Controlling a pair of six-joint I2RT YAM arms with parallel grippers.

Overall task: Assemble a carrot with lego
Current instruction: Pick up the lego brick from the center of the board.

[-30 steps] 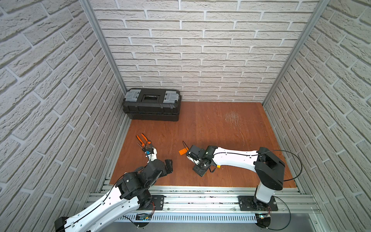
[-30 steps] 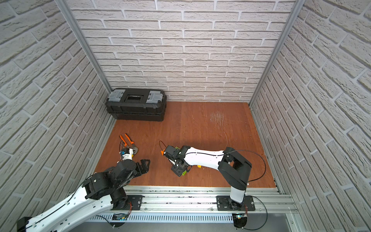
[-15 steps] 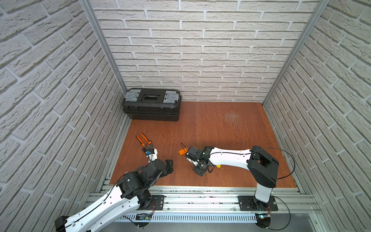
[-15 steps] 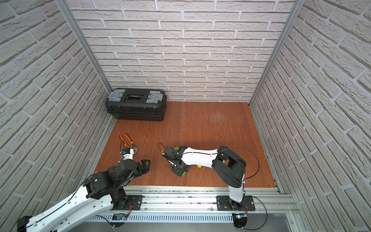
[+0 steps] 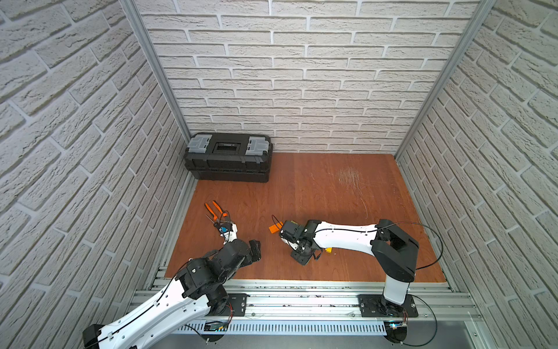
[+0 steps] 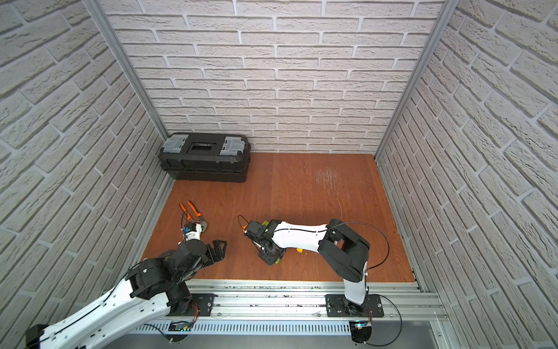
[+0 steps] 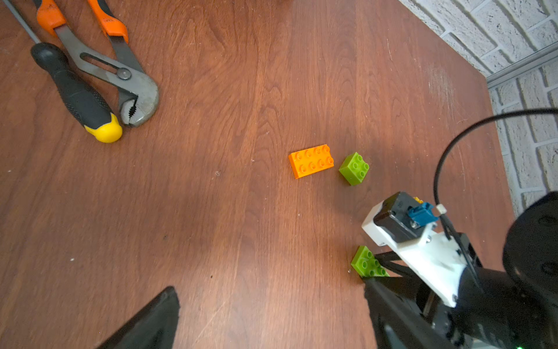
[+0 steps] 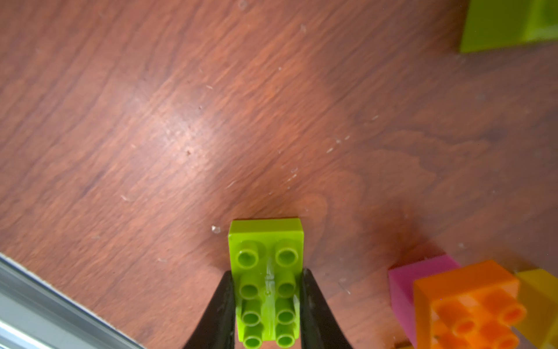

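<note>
Right now I am pinching the long lime green studded plastic brick with my right gripper. Its two black fingers are pressing on the brick's long sides, behind its middle. The brick is lying flat, studs up, on the red-brown wooden tabletop, near the front edge and its metal rail. My left gripper is hanging spread wide and empty over the board, off to the side.

I am judging that the hold should be square and firm before any lift. Because I am gripping away from the middle, the free end could dip. A straight rise with the studs level looks safest.

Just beside the brick, a small clump is sitting: an orange studded brick with a pink brick and a yellow brick touching it. Whether they are pressed together I cannot tell. An orange oblong brick and a small lime green brick are lying loose farther out, just beside each other. To my eye the carrot is looking barely begun.
</note>
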